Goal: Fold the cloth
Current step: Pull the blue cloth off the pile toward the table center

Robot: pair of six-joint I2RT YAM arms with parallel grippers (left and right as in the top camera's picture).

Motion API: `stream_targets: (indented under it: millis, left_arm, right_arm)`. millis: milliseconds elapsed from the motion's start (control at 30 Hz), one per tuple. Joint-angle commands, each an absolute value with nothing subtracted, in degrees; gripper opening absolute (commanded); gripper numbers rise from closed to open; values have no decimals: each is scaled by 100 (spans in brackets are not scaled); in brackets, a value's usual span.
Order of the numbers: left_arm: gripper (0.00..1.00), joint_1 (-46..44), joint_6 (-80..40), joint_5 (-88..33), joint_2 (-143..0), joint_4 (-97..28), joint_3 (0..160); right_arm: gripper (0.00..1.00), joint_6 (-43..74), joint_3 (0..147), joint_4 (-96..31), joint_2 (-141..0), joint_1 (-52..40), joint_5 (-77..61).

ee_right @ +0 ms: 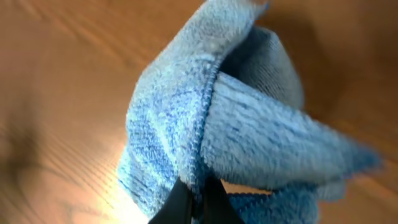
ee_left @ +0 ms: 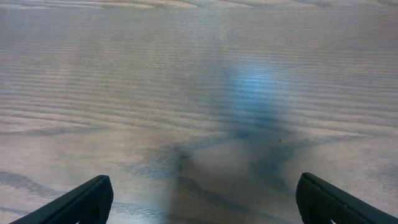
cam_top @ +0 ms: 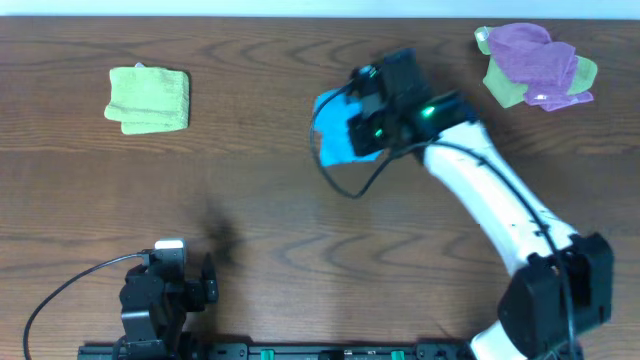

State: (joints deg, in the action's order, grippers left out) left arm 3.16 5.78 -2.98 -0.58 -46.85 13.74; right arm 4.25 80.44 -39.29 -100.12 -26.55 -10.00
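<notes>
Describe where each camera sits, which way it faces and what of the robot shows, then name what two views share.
Overhead: above, facing down on the brown wooden table, left arm, right arm and bright sky-blue terry cloth.
Left wrist: on the left arm, facing bare tabletop; the open left gripper shows.
Right wrist: on the right arm, facing the cloth, pinched in the shut right gripper.
Shared: overhead and right wrist both show the cloth.

The cloth (cam_top: 335,128), bright sky-blue terry, is bunched into loose, drooping folds, its stitched hem pinched by the right gripper (ee_right: 198,199). It lies well to the right of the folded green cloth (cam_top: 148,98).
</notes>
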Motion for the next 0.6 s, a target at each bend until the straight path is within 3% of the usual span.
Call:
stream_targets:
  millis: [0, 33, 67, 233, 433, 567]
  left_arm:
    - [95, 287, 578, -255, -21, -4923, 1131]
    - [95, 287, 580, -255, -21, -4923, 1131]
    - [95, 287, 578, -252, -21, -4923, 1131]
    - [95, 287, 578, -255, -21, -4923, 1131]
    - [95, 287, 578, -252, -21, -4923, 1131]
    - [95, 287, 578, -252, -21, -4923, 1131]
  right_arm:
    - [1, 489, 7529, -3291, -10007, -2867, -1105]
    - [3, 489, 7428, -3096, -10038, -2908, -1166]
    - [11, 486, 7341, -2902, -10095, -2945, -1251]
    - [89, 484, 7284, -2565, -10374, -3089, -1973]
    - [91, 489, 7363, -2552, -10355, -3124, -2536]
    - [89, 484, 7456, -2550, -10339, -3055, -1953]
